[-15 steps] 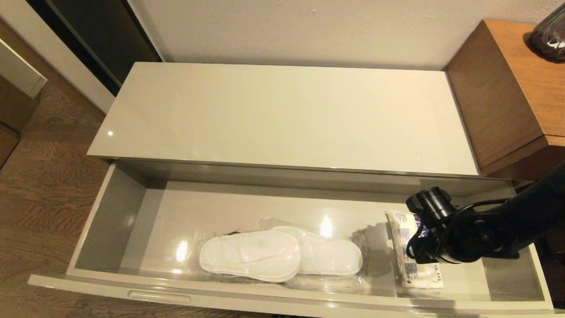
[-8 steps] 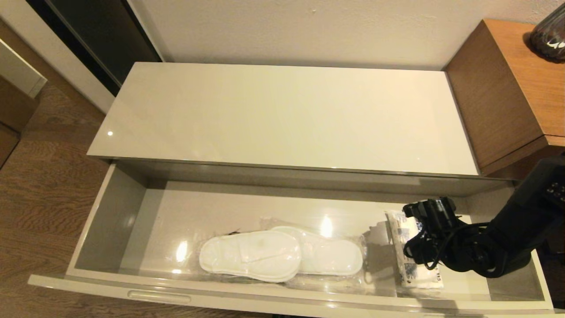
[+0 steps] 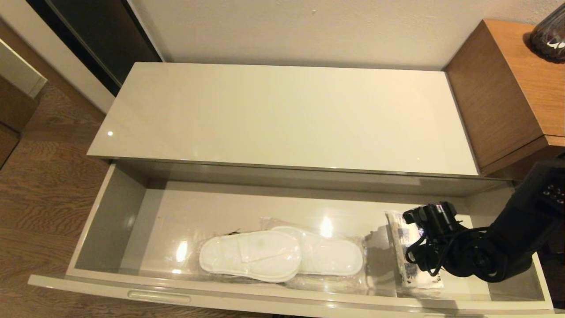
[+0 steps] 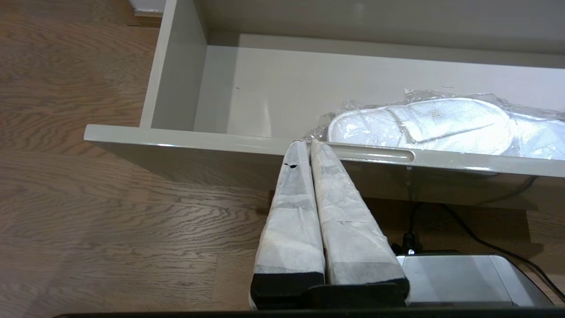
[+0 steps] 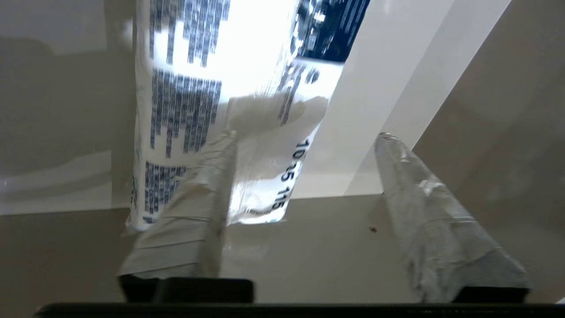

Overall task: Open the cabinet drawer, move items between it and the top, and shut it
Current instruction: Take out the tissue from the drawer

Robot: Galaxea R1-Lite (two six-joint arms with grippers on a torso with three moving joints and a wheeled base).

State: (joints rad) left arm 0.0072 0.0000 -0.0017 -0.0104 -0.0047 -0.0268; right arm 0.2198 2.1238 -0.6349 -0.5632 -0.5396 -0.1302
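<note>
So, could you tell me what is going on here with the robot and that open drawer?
The cabinet drawer is pulled fully out, and both items lie inside it: the wrapped slippers near the middle and the tissue pack towards the right end. The right gripper is down inside the drawer over the tissue pack, jaws spread and gripping nothing. The left gripper is parked outside the drawer front, jaws shut. Nothing sits on the top.
</note>
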